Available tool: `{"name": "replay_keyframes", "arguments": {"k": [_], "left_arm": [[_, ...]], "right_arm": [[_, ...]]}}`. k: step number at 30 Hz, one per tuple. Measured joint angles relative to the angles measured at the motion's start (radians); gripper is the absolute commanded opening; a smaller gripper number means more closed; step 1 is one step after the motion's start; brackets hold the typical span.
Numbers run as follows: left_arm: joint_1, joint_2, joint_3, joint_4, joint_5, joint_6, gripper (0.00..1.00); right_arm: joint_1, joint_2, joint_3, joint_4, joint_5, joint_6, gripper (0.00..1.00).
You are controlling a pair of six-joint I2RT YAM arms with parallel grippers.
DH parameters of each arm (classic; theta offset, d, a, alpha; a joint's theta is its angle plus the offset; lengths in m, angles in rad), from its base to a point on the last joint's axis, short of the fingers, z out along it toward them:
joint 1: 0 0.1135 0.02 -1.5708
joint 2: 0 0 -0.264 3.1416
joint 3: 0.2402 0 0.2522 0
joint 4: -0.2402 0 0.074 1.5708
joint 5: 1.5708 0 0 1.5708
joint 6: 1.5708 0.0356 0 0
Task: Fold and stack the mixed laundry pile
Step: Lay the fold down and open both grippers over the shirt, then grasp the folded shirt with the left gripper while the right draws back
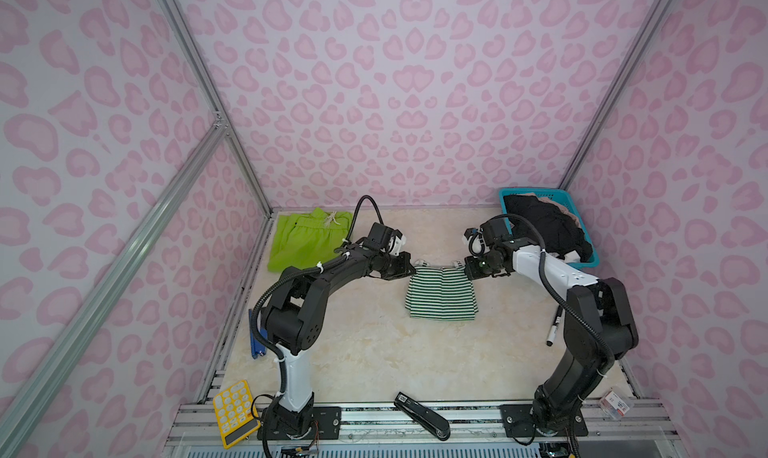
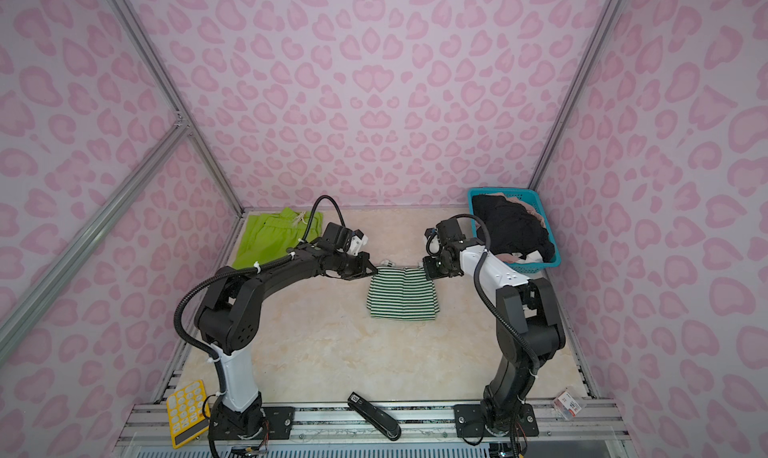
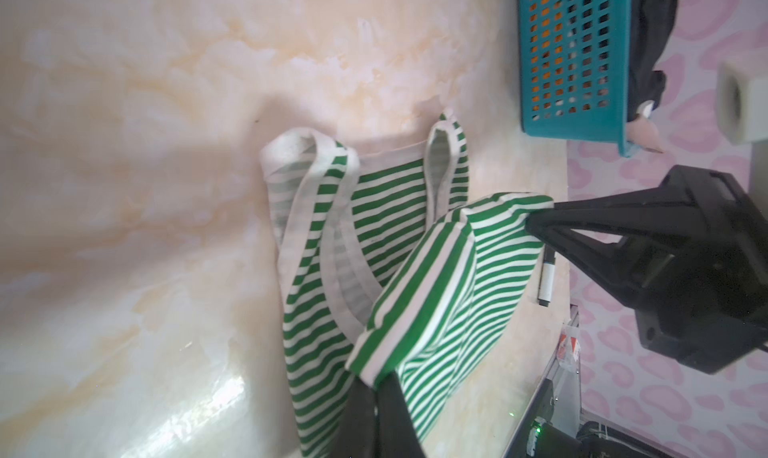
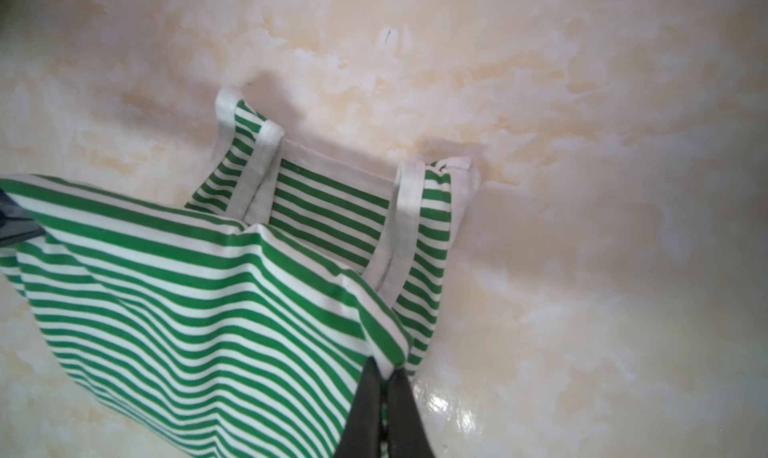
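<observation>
My left jaws are pressed together on one corner of the green-and-white striped top [image 1: 441,294], and my right jaws pinch the other corner. They hold that edge lifted over the straps. The rest of the top lies mid-worktop [image 1: 374,360]. The lime-green shorts [image 1: 303,237] lie flat at the back left. Black clothes [image 1: 544,227] fill the teal basket [image 1: 536,192]. The label on the stapler [image 1: 424,416] and the print on the small box [image 1: 615,404] are too small to read.

No legible txt: calculator [image 1: 235,412] keys, stapler [image 1: 422,414] sticker, small box [image 1: 615,406] label too blurry
</observation>
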Motion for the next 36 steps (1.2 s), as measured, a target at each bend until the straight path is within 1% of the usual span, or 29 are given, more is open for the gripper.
{"name": "replay_keyframes", "arguments": {"k": [3,6,8,12,13,14,15,16,17,19,20,23,24,26,29,33,36], "left_arm": [[0.008,0.017,0.047,-0.008,0.01,0.009,0.02],[0.026,0.094,0.135,0.006,0.019,0.012,0.03],[0.039,0.17,0.195,0.024,0.024,0.002,0.1],[0.055,0.312,0.293,0.029,0.0,-0.036,0.34],[0.058,0.333,0.306,0.029,-0.014,-0.044,0.41],[0.058,0.346,0.312,0.029,-0.025,-0.048,0.46],[0.059,0.351,0.313,0.03,-0.04,-0.061,0.52],[0.059,0.351,0.312,0.03,-0.053,-0.07,0.56],[0.061,0.35,0.304,0.043,-0.063,-0.072,0.59],[0.064,0.333,0.263,0.085,-0.091,-0.075,0.65],[0.066,0.322,0.243,0.101,-0.089,-0.082,0.67],[0.069,0.257,0.172,0.108,-0.123,-0.092,0.68],[0.069,0.231,0.149,0.11,-0.126,-0.092,0.68],[0.07,0.177,0.099,0.123,-0.129,-0.092,0.68],[0.066,0.119,0.019,0.147,-0.098,-0.092,0.68],[0.05,0.113,-0.061,0.15,-0.051,-0.092,0.68],[0.026,0.113,-0.087,0.156,-0.034,-0.089,0.66]], "right_arm": [[-0.007,-0.016,0.002,0.017,-0.002,0.0,0.0],[-0.023,0.011,0.015,0.054,0.006,0.016,0.0],[-0.037,0.063,0.031,0.098,0.008,0.041,0.0],[-0.06,0.231,0.127,0.125,0.037,0.1,0.0],[-0.062,0.271,0.157,0.124,0.044,0.109,0.02],[-0.063,0.298,0.177,0.122,0.05,0.125,0.06],[-0.062,0.319,0.192,0.119,0.053,0.132,0.13],[-0.061,0.328,0.196,0.116,0.056,0.14,0.2],[-0.061,0.329,0.196,0.112,0.058,0.148,0.26],[-0.06,0.314,0.183,0.102,0.063,0.148,0.34],[-0.059,0.299,0.173,0.1,0.071,0.149,0.36],[-0.059,0.226,0.129,0.087,0.085,0.146,0.45],[-0.059,0.198,0.112,0.085,0.084,0.142,0.46],[-0.059,0.145,0.078,0.083,0.084,0.14,0.46],[-0.059,0.097,0.039,0.066,0.07,0.137,0.46],[-0.057,0.082,-0.021,0.051,0.044,0.138,0.46],[-0.05,0.084,-0.068,0.051,0.028,0.142,0.45]]}}
